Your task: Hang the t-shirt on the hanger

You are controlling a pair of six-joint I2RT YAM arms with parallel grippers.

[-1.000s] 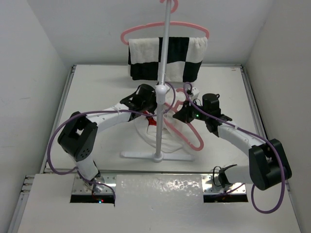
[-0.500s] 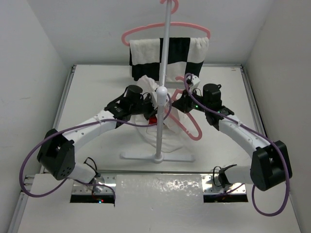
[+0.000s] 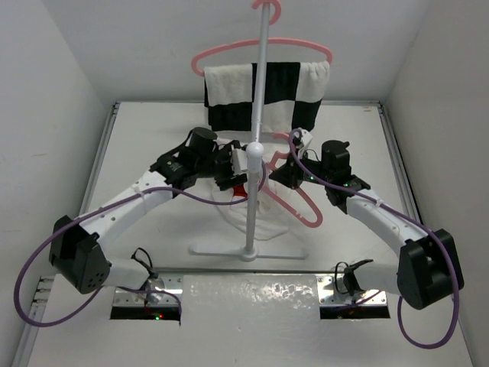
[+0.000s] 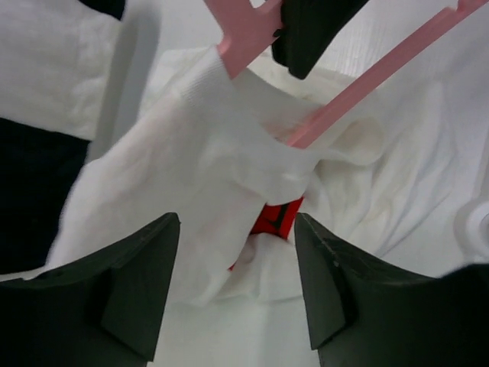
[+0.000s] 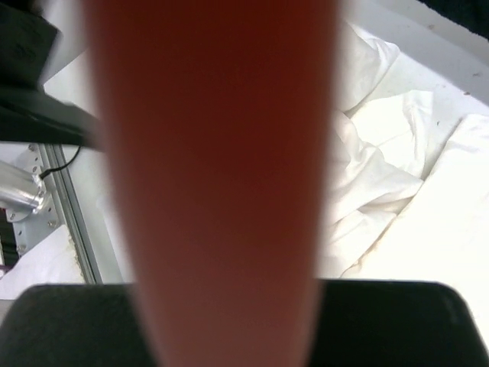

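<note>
The left arm (image 3: 130, 200) and right arm (image 3: 378, 218) are built of white links joined by black joint housings; a purple cable (image 3: 27, 267) is looped along each. Black jaws are carried by the left gripper (image 4: 235, 225).

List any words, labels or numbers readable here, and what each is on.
None can be read.
The red print on the t-shirt is mostly buried in folds; its dark marks are too partial to read.
The hanger and the checkered cloth show no lettering.

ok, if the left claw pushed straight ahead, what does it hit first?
The t-shirt: bunched white fabric lies right ahead of the open left claw, draped over the hanger arm. Depth unclear, but probably cloth before plastic.
</note>
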